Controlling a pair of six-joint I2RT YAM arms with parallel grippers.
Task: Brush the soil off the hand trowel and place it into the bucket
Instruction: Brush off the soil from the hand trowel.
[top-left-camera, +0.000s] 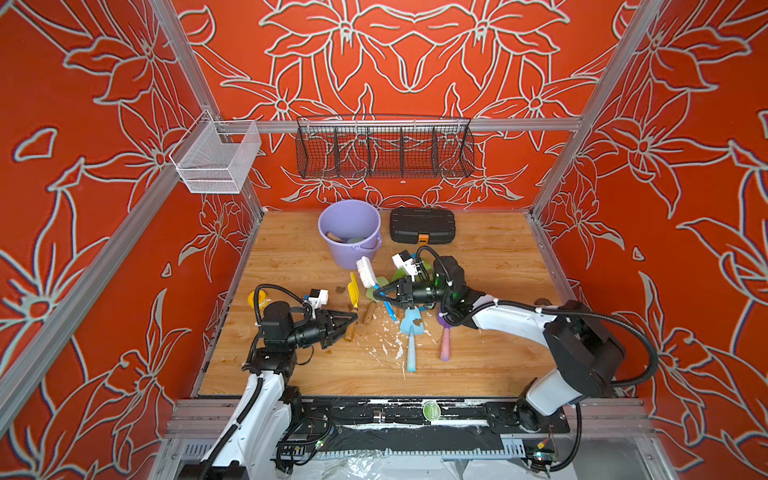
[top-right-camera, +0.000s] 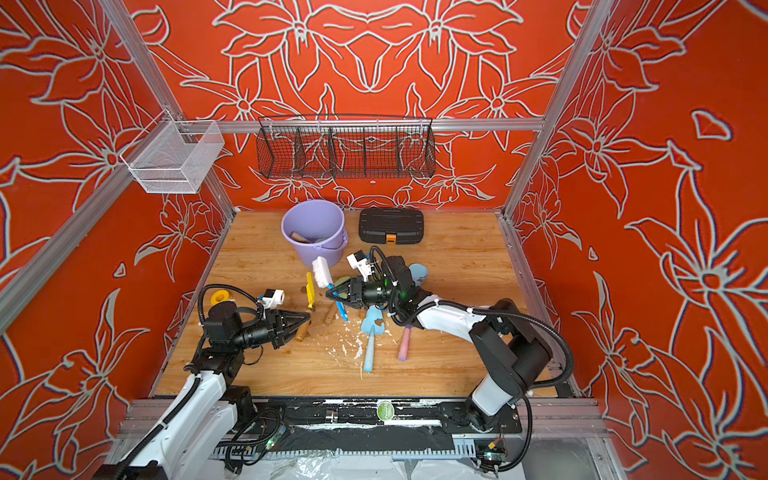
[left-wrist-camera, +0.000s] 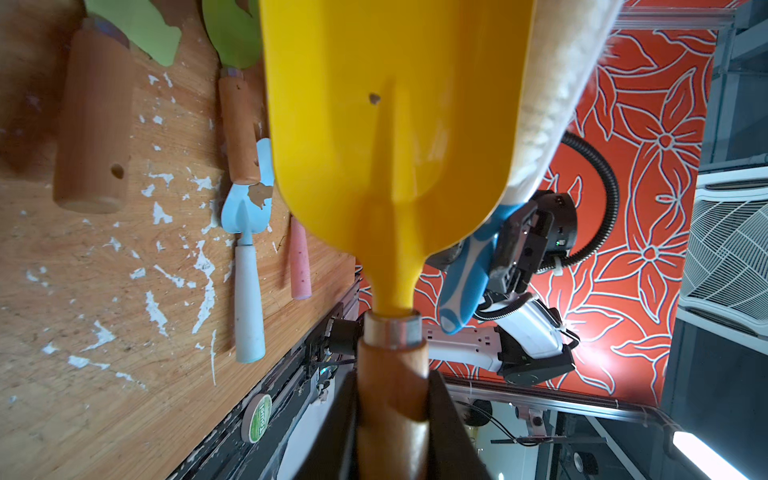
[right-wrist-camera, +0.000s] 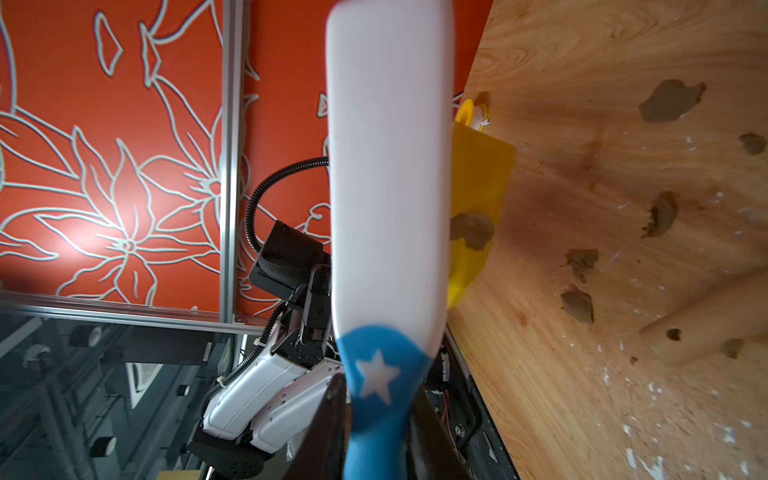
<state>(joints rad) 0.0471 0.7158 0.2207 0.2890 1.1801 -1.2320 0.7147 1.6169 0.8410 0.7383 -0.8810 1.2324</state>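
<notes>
Lavender plastic makes the bucket, the biggest thing of my task. It stands at the far side of the wooden table beside a black case, well apart from my work, and something already lies inside it. Nearer to me is the yellow hand trowel, which I hold lifted over the table. My left gripper is closed tight around its wooden handle, just under the metal collar. I judge this the right place to hold: bare wood gives my pads some friction, while the glossy blade looks smooth and would probably slide. The trowel seems stiff and rather light, so brushing should not bend it, but a hard push near the blade tip could twist it in my grip. My right gripper is closed around the blue handle of the brush, and its bristles lie along one edge of the blade. The soil is a soft-looking brown clump stuck on the blade. A tiny speck sits near the middle rib.
</notes>
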